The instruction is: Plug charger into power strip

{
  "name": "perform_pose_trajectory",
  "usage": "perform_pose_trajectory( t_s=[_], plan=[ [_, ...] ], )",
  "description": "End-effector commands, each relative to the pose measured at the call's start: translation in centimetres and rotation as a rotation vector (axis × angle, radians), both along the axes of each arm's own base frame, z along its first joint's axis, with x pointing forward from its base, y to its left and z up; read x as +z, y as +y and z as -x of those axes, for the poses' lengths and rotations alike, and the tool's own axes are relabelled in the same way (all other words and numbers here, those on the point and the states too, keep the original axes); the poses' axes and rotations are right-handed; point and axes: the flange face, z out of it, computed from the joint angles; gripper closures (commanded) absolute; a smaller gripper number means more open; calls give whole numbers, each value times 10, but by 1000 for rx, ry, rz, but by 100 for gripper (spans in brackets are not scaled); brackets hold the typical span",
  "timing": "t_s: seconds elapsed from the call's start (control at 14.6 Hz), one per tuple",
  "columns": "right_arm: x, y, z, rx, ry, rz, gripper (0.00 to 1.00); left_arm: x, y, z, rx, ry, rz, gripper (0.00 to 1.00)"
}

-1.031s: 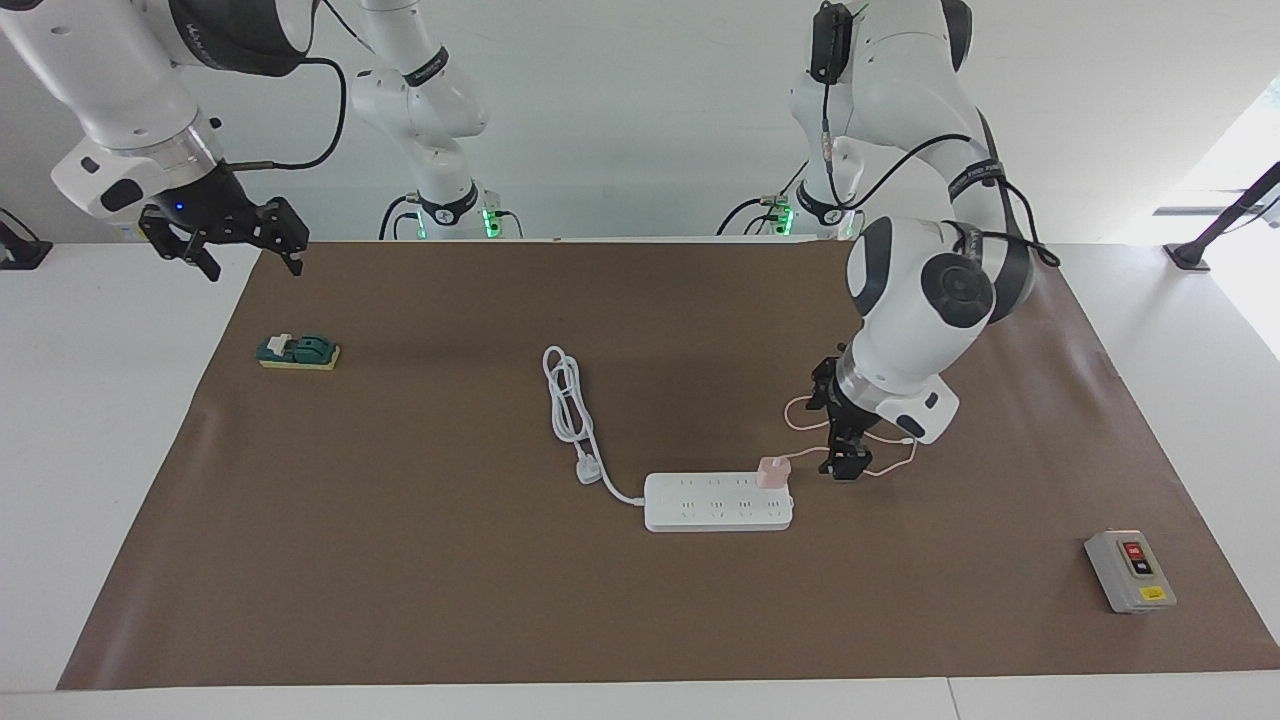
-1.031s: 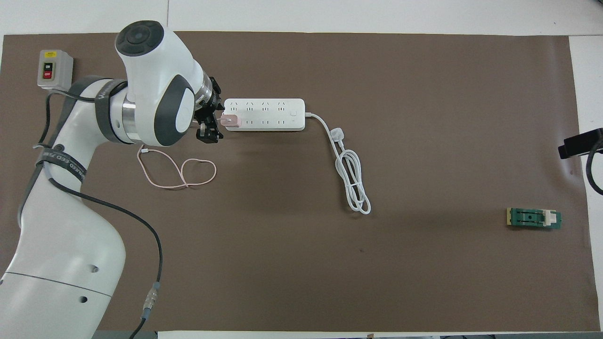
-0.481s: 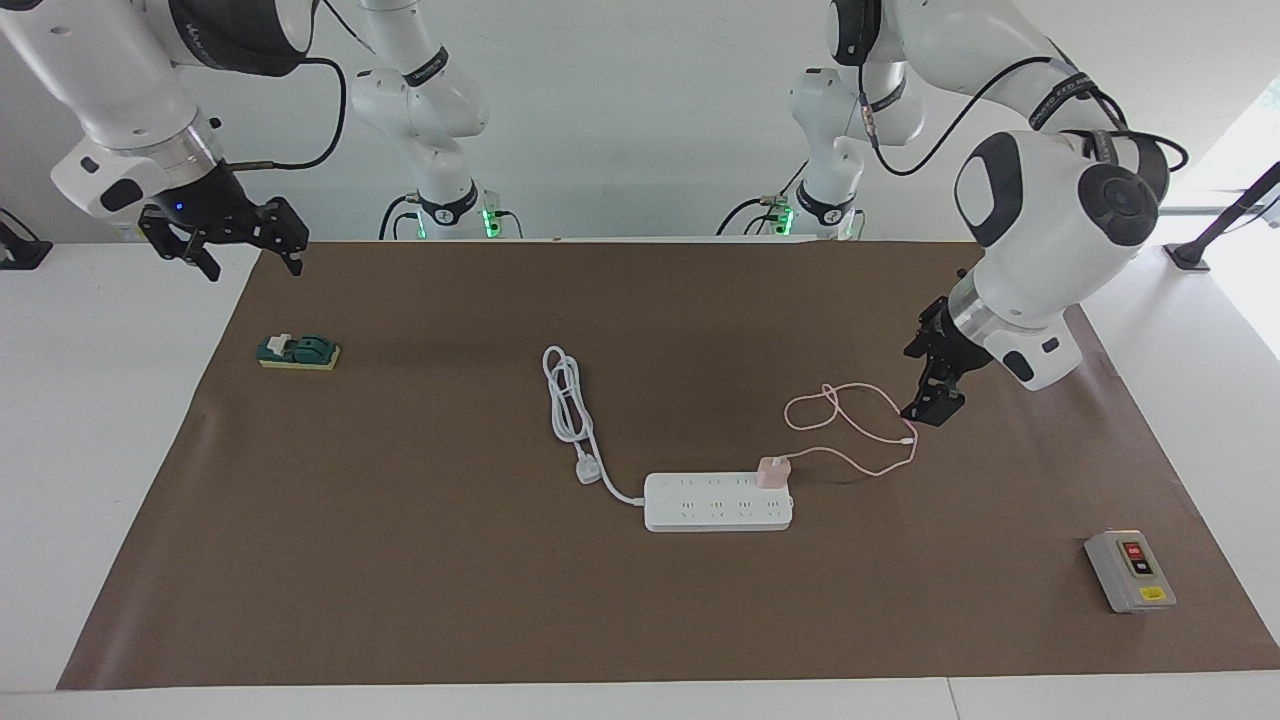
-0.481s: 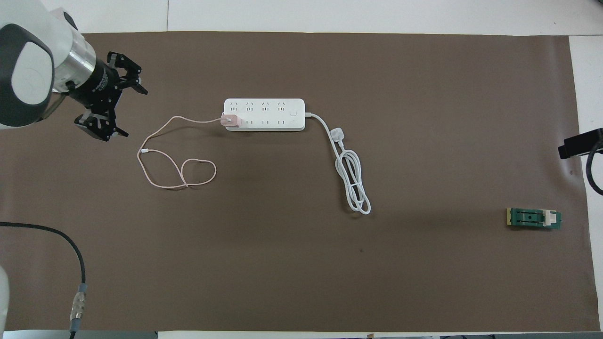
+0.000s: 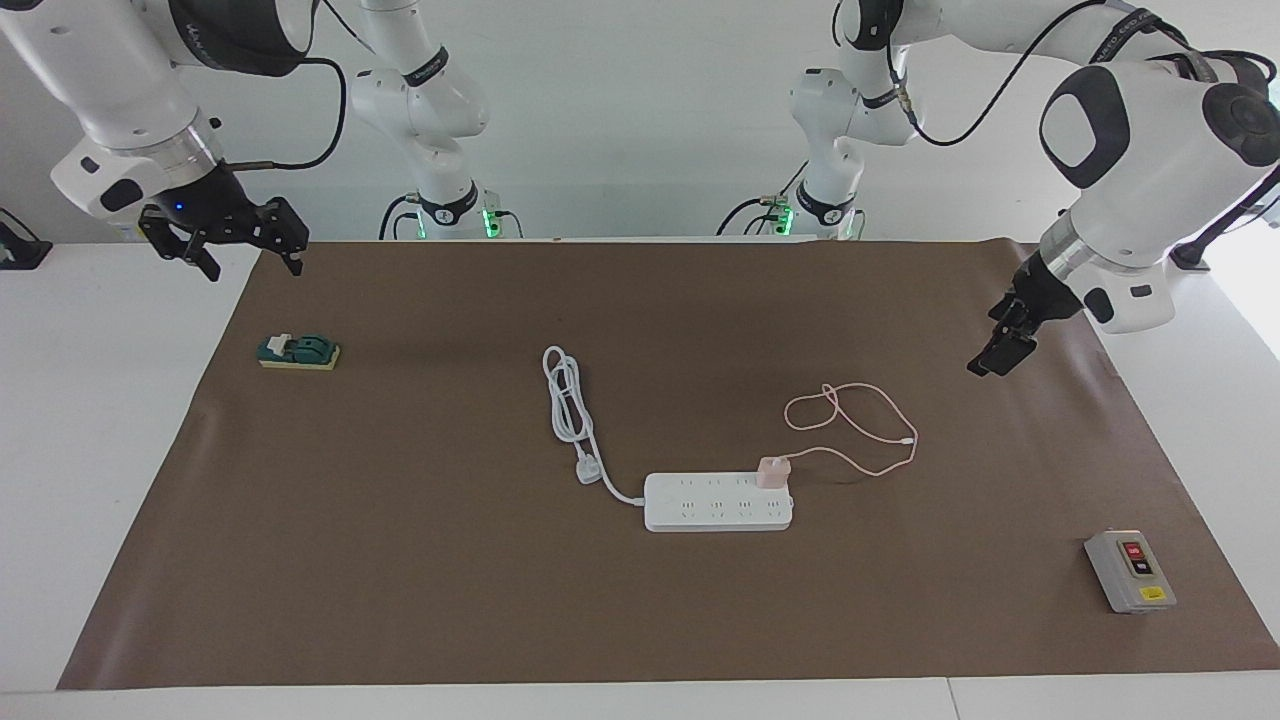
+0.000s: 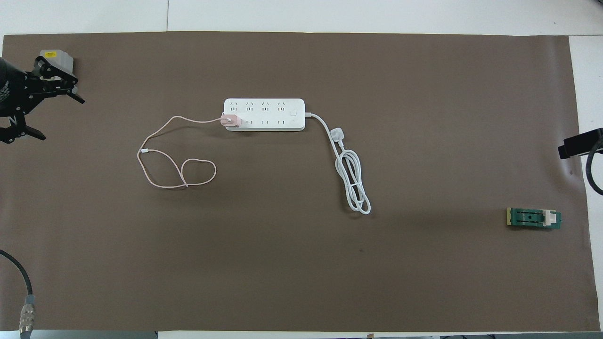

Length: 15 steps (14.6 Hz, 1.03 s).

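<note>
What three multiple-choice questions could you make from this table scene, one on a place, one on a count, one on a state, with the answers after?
1. Where does the charger sit?
A. on the power strip's end toward the left arm
B. beside the green switch
C. on the grey button box

2. How many loose items lie on the brown mat besides charger and strip?
A. none
B. two
C. four

3. What is the left gripper doing?
A. clamping the charger
B. pressing the button box
C. raised over the mat, jaws open, empty

Answers: 1 A, the pink cube stands on that end socket. 2 B, green switch and button box. 3 C, it hangs clear of everything.
</note>
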Motion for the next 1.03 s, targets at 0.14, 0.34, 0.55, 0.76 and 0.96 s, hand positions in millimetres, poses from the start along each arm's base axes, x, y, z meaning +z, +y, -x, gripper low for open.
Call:
perform_pose_trajectory(
  t_s=[0.14,0.34,0.55,0.76,0.96],
  plan=[
    [1,-3,1,1,-1,-2,0,31,22,17,-153,-45,25,0],
    [1,-4,1,-1,-1,-2,0,32,24,19,-141,-30,26,0],
    [0,-4,1,-1,0,-2,0,60,36,21,-56,-101,41,0],
    [1,-4,1,-2,-1,-2,0,60,43,14,-102,-222,62,0],
    [0,-5,1,-4,0,-2,0,56,42,29,-316,-213,-44,0]
  ],
)
